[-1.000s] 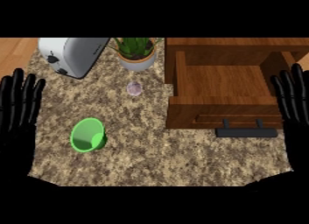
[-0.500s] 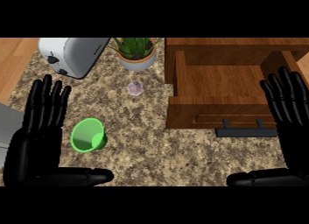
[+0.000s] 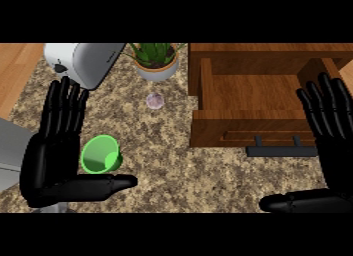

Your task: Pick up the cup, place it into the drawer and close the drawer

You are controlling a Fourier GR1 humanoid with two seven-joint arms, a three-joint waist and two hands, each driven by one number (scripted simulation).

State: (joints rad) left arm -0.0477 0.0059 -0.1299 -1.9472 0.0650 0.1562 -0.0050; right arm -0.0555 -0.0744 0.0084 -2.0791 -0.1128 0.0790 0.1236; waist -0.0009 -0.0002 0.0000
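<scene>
Closer in than a second ago, fingers straight, empty: left hand beside green cup, right hand at open drawer.

- The cup is found at lower left, on the counter.
- The drawer is set at upper right.
- A toaster and a potted plant are placed along the top, left of it.

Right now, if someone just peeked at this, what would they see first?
Two big black hands, fingers straight: the left hand at the left, close beside a bright green cup on the speckled counter, and the right hand at the right edge. Between them, towards the upper right, a wooden drawer stands pulled open.
</scene>
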